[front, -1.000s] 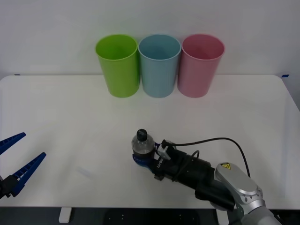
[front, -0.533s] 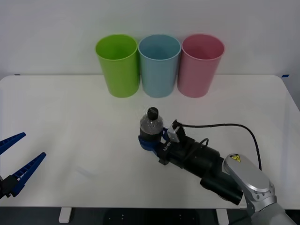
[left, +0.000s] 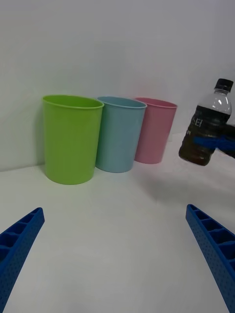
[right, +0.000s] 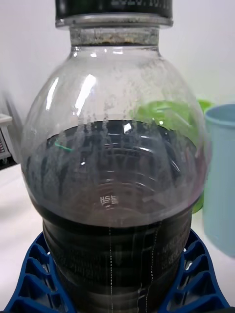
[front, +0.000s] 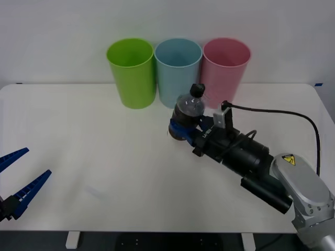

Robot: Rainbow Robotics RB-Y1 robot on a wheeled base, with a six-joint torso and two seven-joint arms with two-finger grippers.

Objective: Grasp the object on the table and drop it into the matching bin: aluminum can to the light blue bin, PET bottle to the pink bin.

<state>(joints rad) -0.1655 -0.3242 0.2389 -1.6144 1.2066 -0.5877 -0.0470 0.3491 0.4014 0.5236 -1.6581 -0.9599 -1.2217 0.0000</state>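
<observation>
i had the right gripper point(front: 184, 129) clamped around the lower body of the pet bottle point(front: 189, 110), which hung clear of the table point(front: 78, 136), cap tipped toward the bins. the pink bin point(front: 225, 73) lay just beyond and to my right of the cap, so the carry needed more height and reach. the left wrist view confirmed the bottle was airborne. my left gripper point(front: 18, 185) waited wide open, raised above the table's near left edge.

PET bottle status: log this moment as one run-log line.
right gripper: shut on PET bottle, lifted off table | near pink bin, not over it | left gripper: open, idle
</observation>
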